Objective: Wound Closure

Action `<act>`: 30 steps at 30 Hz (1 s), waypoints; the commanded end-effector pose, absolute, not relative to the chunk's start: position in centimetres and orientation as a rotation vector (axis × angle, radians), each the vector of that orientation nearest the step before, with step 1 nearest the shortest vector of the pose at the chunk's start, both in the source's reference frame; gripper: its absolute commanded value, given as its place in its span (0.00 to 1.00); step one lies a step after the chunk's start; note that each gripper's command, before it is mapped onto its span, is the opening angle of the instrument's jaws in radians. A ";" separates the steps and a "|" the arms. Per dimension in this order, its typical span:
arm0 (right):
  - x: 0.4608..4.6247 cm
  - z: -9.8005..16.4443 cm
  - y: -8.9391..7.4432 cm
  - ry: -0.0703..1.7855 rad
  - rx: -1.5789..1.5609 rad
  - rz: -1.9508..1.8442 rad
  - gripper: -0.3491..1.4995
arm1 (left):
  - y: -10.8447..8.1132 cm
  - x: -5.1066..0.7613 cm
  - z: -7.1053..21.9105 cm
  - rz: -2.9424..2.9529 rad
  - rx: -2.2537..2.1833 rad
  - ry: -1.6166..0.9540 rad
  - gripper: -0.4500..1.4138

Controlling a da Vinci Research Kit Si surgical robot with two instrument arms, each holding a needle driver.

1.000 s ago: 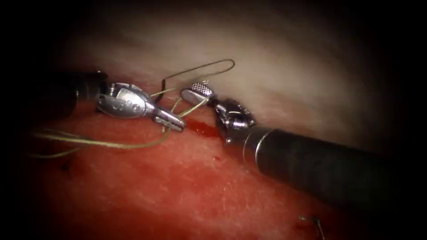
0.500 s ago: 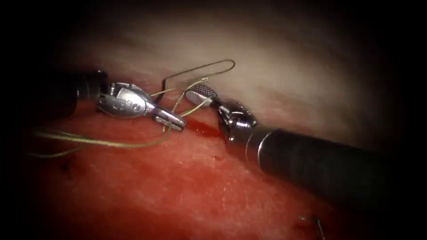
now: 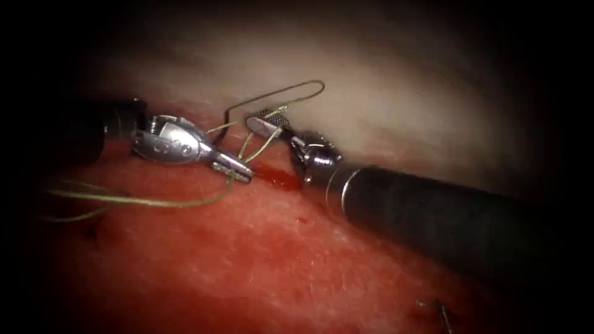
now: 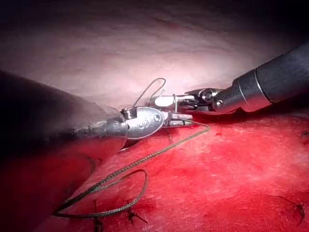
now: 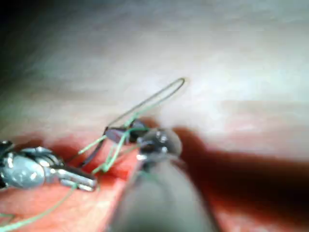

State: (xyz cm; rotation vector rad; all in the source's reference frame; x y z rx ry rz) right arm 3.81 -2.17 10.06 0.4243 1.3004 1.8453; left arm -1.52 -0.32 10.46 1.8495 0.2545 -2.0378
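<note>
The tissue [image 3: 260,260] is red in front and pale behind. My left tool [image 3: 234,168] comes in from the left with its jaws shut on the greenish thread [image 3: 154,202], which trails off to the left. It appears again as the left tool [image 4: 181,119] in its wrist view. The thin dark loop of thread [image 3: 272,97] arcs above both tools, clear of the tissue, hooked at its far end. Its near end drops beside the left tool's jaws. My right tool [image 3: 265,120] has its jaws open just under the loop, with thread [image 5: 113,154] running past them.
A small pool of red fluid [image 3: 278,179] lies on the tissue between the two tools. Cut ends of thread [image 3: 440,310] stick up at the front right. The right tool's dark shaft [image 3: 433,216] crosses the right half of the scene.
My right tool has moved a little left and up, bringing its open jaws closer to the loop of thread and the left tool. The left tool and loop have hardly moved.
</note>
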 end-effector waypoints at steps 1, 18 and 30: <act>3.88 10.1 -2.1 1.310 0.427 1.843 0.44 | -0.3 -1.56 10.5 -2.037 1.849 0.254 0.00; 3.90 9.7 -2.2 1.370 0.403 1.654 0.00 | -0.1 -1.33 10.6 -2.101 1.841 0.268 0.00; 3.80 9.5 -2.4 1.397 0.328 1.507 0.00 | 0.5 -0.90 10.8 -2.241 1.820 0.249 0.00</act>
